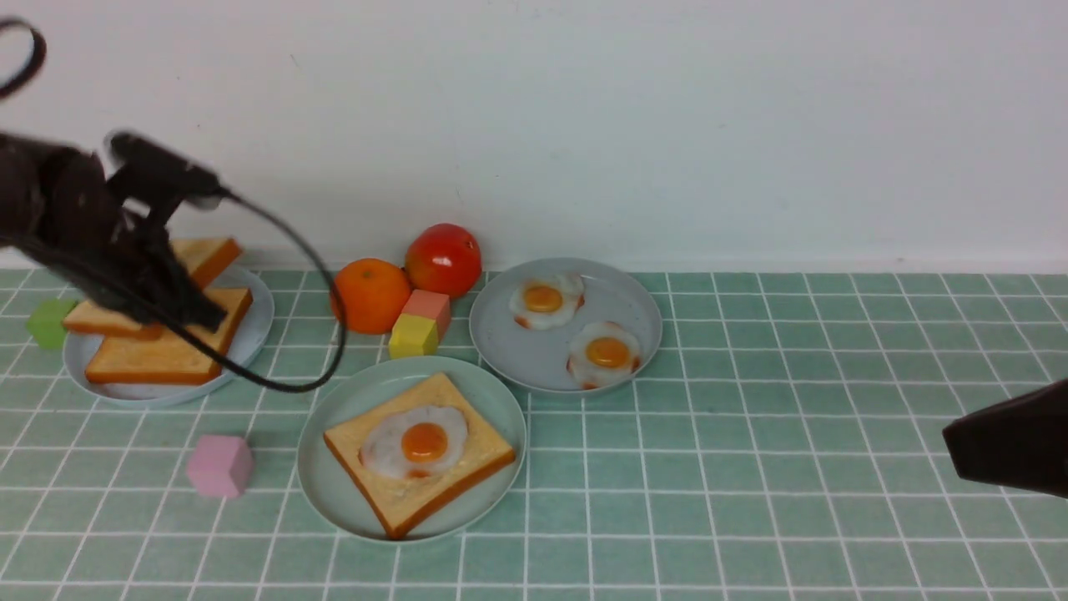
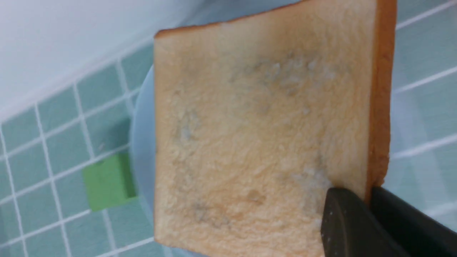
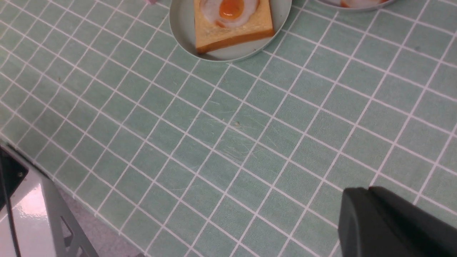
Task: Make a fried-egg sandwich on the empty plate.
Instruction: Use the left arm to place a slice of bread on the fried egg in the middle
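Observation:
The mint-green plate (image 1: 334, 492) sits at the front centre with one toast slice (image 1: 467, 467) on it and a fried egg (image 1: 415, 442) on top; both also show in the right wrist view (image 3: 232, 30). My left gripper (image 1: 179, 313) is over the bluish-white plate (image 1: 250, 334) at the left, shut on the corner of a toast slice (image 2: 264, 135), with its fingertips (image 2: 342, 210) pinching the crust edge. One more slice lies on that plate. My right gripper (image 1: 1001, 446) is shut and empty, high over the tiles at the right (image 3: 367, 192).
A grey plate (image 1: 501, 351) holds two fried eggs (image 1: 607, 352). An orange (image 1: 371, 294), a tomato (image 1: 443, 259), a red block (image 1: 427, 309) and a yellow block (image 1: 413, 335) stand behind the mint plate. A pink cube (image 1: 219, 466) and a green cube (image 1: 48, 323) lie at the left. The table edge (image 3: 53, 178) shows in the right wrist view.

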`<state>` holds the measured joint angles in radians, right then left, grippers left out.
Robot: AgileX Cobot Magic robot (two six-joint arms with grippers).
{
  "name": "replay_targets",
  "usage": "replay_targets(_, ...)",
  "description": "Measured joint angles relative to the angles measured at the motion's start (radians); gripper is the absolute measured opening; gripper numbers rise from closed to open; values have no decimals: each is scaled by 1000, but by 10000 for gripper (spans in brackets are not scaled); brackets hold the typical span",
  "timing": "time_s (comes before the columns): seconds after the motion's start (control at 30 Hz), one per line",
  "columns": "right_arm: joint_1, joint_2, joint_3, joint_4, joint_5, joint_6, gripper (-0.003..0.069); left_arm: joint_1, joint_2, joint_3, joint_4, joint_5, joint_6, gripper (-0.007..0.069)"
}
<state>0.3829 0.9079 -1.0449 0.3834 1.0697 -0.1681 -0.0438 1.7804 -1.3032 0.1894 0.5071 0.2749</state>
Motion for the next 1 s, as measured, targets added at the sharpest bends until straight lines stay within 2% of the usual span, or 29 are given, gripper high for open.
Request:
replay_targets(0.17,0,0,0,-1,-1,-23,43,-186,-118,10,-27,107,-33,28)
replay_targets(0.23,0,0,0,-1,-1,-44,44,-305,-142,39,-25,152,-65,28)
replay_targets(0.4,0,0,0,2,-1,-58,50,-474,-110,97,32,182,-149,28)
replay_targets(0.57,0,0,0,2,-1,-58,52,-526,-44,107,79,187,-177,28)
replay_targets(1.0,0,0,0,10,0,-59,59,-529,8,107,57,177,-195,28)
